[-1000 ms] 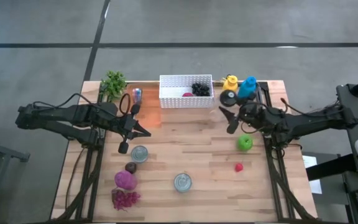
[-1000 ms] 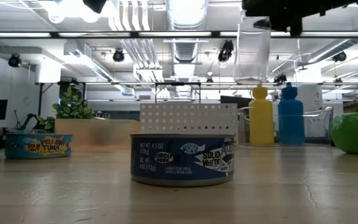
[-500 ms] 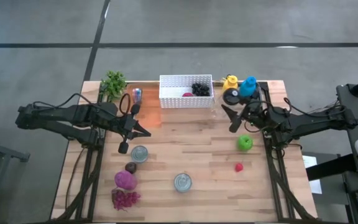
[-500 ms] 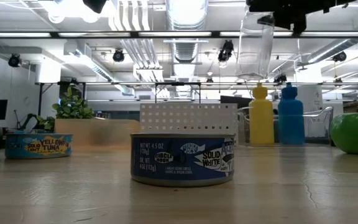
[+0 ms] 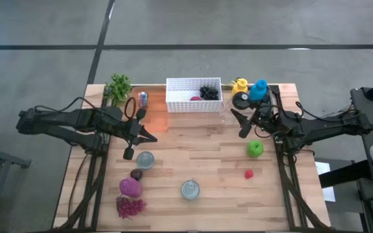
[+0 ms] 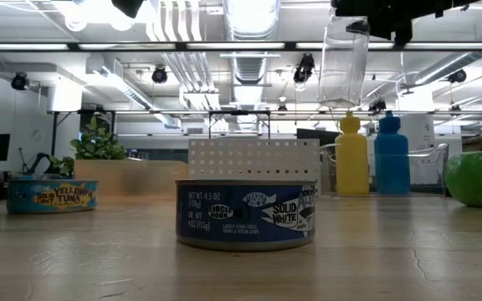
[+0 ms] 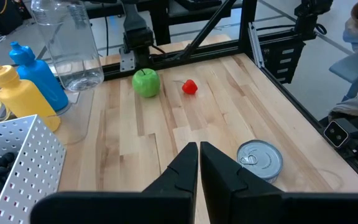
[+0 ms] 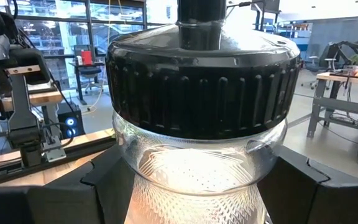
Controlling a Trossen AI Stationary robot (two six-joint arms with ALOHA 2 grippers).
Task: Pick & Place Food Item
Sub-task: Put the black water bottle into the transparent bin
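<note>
Reaching in from the right edge in the high view, the right arm lies stretched across the table point(image 5: 199, 155), its right gripper point(image 5: 241, 121) between the white basket point(image 5: 193, 95) and the green apple point(image 5: 256, 149), with the yellow bottle point(image 5: 239, 85) and blue bottle point(image 5: 258, 90) just beyond it on the far side. The left arm extends from the left edge, the left gripper point(image 5: 145, 133) pointing right, just to the far side of a tuna can point(image 5: 145, 160). A second can point(image 5: 190, 189) sits near the front, a small red fruit point(image 5: 248, 173) near the apple, and purple items at the near left.

In the low view, the right gripper holds a clear jar point(image 6: 342, 63) up in the air, above the bottles; the second can stands in the foreground.

In the left wrist view, the left gripper's jaws are pressed together, empty, above the boards; the jar hangs by the bottles at the far side.

In the right wrist view, the jaws stand wide on either side of the jar's clear body, gripping it.
</note>
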